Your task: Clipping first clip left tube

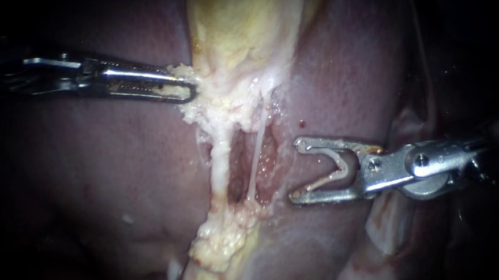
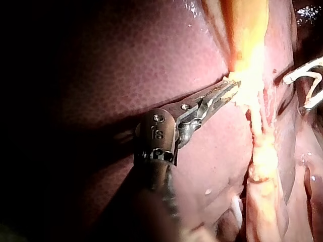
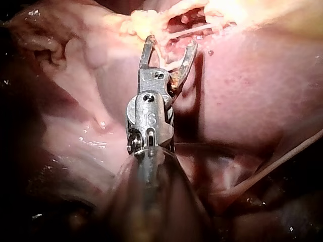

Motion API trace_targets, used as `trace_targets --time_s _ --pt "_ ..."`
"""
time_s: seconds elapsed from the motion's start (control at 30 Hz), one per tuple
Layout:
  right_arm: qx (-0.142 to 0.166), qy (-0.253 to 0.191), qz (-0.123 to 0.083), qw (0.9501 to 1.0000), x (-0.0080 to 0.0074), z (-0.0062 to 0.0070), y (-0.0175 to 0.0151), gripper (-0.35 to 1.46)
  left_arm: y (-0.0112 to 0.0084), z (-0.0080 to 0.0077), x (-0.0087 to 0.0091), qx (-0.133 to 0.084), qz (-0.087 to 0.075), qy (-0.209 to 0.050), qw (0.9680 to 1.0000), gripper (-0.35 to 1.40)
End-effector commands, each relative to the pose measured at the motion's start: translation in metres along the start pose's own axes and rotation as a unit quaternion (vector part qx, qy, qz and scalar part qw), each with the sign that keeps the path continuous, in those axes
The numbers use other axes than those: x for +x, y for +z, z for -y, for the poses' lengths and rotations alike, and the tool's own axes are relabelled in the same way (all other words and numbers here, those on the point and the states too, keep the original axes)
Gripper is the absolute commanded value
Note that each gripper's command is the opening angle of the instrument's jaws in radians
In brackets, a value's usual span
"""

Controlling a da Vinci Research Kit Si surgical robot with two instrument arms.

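Left tube (image 1: 219, 155) | clip (image 1: 343, 168) in right instrument (image 1: 295, 170) nearby | left instrument (image 1: 192, 90) gripping gallbladder (image 1: 239, 29)

Near the one gallbladder (image 1: 241, 35): two tubes, left tube (image 1: 221, 155) and right tube (image 1: 255, 158); one clip (image 1: 340, 170); two instruments, left instrument (image 1: 190, 89) and right instrument (image 1: 295, 170).

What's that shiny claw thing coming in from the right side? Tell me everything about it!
That is the right instrument. It is made of shiny silver metal, with a round hinge where its thin shaft comes in from the right. It ends in two small jaws spread like a fork. Between them sits a pale, V-shaped open clip, touching both jaws. The jaws lie over the pinkish liver and point at the thin tube. They are just beside the tube, not around it yet.
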Motion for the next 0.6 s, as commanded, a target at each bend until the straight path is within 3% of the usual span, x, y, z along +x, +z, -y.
trace_targets --time_s 0.03,0.23,0.43,0.6 --pt "0.001 0.0 0.0 1.0 0.0 0.0 0.0 0.5 -0.0003 -0.0002 0.0 -0.001 0.0 0.0 1.0 -0.35" --pt "0.004 -0.001 0.0 1.0 -0.0001 0.0001 0.0 0.5 -0.0032 -0.0029 0.0015 -0.007 0.003 -0.007 0.9999 -0.35" --pt "0.009 -0.001 -0.001 1.0 0.0001 0.0003 0.0001 0.5 -0.0067 -0.0057 0.0036 -0.014 -0.008 -0.016 0.9998 -0.35" --pt "0.018 -0.001 -0.002 0.9998 0.0004 0.0007 0.0004 0.5 -0.0073 -0.0063 0.0041 -0.014 -0.011 -0.015 0.9997 -0.35"
